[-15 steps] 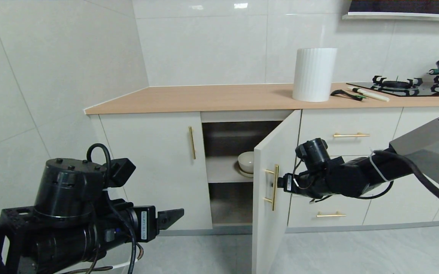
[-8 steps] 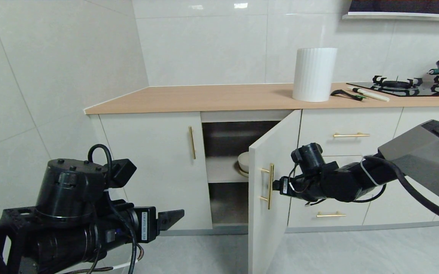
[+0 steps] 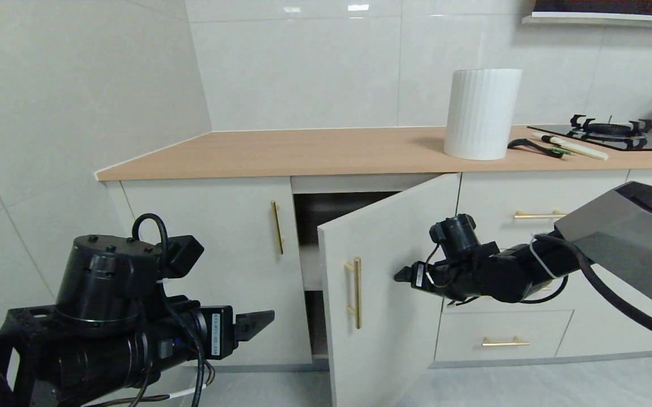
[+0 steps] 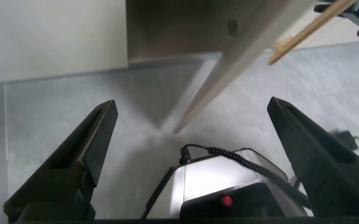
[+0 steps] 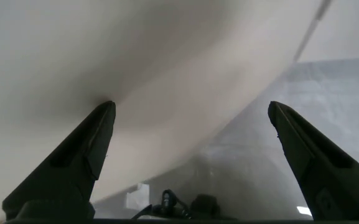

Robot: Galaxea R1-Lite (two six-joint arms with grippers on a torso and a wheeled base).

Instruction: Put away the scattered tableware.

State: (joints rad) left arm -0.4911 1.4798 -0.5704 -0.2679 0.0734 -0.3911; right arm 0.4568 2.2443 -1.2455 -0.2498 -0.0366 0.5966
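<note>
Utensils point(image 3: 557, 150), a dark one and a pale stick-like one, lie loose on the wooden counter point(image 3: 303, 152). They sit between a tall white ribbed canister point(image 3: 481, 113) and a black hob point(image 3: 608, 133), just beside the canister's base.

Below the counter, a pale cupboard door point(image 3: 388, 316) stands ajar, with a dark gap showing along its free edge. A gold bar handle point(image 3: 356, 293) runs upright on its face.

The right gripper point(image 3: 402, 275) rests its tip against the door's face, on the hinge side of the handle. In the right wrist view, its jaws point(image 5: 191, 109) are spread wide with the door's flat surface close in front.

The left gripper point(image 3: 258, 322) hangs low to the left of the door, well apart from it. Its jaws point(image 4: 191, 109) are wide apart and hold nothing, over grey floor point(image 4: 104, 124).

Drawers point(image 3: 504, 336) with gold handles sit to the right of the door.
</note>
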